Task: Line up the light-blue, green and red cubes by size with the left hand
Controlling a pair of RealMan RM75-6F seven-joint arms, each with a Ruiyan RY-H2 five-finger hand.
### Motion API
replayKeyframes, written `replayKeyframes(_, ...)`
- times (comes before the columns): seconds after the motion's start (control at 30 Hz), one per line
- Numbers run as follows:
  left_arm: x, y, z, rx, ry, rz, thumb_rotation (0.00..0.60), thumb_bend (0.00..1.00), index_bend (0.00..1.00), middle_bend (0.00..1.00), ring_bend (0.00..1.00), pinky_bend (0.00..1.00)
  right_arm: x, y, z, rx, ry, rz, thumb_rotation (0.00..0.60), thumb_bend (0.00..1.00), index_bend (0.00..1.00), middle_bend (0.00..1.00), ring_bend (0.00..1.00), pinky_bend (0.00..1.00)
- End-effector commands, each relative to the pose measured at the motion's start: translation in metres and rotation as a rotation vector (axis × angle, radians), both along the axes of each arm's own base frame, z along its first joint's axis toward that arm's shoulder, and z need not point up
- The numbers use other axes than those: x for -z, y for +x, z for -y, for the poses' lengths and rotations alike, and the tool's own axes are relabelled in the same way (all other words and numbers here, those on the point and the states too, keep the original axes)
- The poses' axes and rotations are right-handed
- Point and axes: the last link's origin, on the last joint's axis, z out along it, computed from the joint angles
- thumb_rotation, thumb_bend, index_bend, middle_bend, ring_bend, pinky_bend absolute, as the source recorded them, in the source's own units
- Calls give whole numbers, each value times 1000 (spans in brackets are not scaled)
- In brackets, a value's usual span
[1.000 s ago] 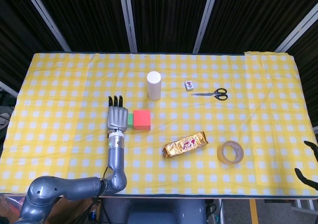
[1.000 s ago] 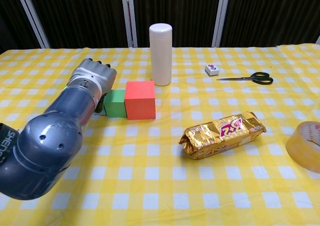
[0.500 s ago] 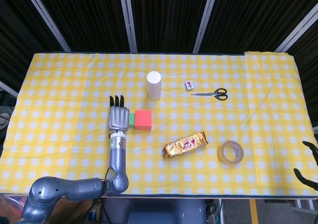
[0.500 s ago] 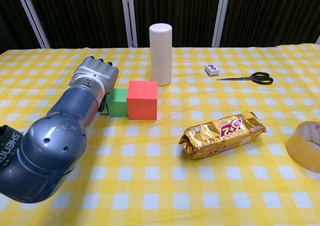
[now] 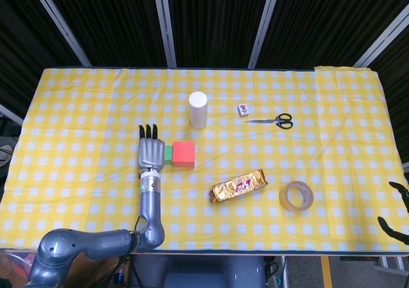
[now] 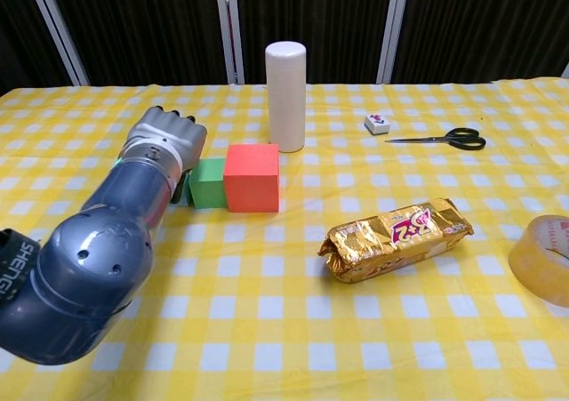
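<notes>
Since half a second ago the left hand (image 5: 151,152) has slipped slightly toward the robot and a touch to its left; in the chest view its knuckles sit lower against the cloth than before. The green cube (image 6: 208,183) and the red cube (image 6: 252,178) have shifted a little the same way and keep their order, touching side by side. The other things on the bench (image 5: 77,109) lie where they did.

The left hand lies palm down with its fingers bent down at the knuckles and close together, pointing away from the robot; nothing can be seen gripped in it. The green cube sits just to the hand's right, against its side, with the larger red cube next to it on the far side from the hand. A sliver of light-blue cube (image 6: 182,190) peeks out below the hand, between wrist and green cube; how much of it the hand covers cannot be told.

Beyond the hand and to its right stands a white cylinder (image 5: 198,110). Further right lie a gold snack packet (image 6: 396,237) with red-and-white lettering too small to read, a tape roll (image 5: 296,196) with an unreadable red mark on its rim, scissors (image 5: 272,120) and a small tile (image 5: 243,110) with a printed face. "SHEN…" shows on the arm's band (image 6: 9,272).

Dark fingertips of the right hand (image 5: 397,221) show at the frame's far right edge; its state cannot be told.
</notes>
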Motion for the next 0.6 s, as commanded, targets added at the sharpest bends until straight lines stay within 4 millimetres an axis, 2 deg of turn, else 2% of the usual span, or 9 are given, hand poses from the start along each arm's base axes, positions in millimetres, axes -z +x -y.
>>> replayKeyframes(0.03, 2, 0, 0, 2, -2, 2, 600, 352, 516, 4, 0, 0, 0, 0, 0, 1, 0, 0, 600, 317, 193, 0, 23, 0)
replayKeyframes(0.6, 4, 3, 0, 14, 5, 5, 600, 353, 516, 4, 0, 0, 0, 0, 0, 3, 3, 1, 600, 318, 193, 0, 23, 0)
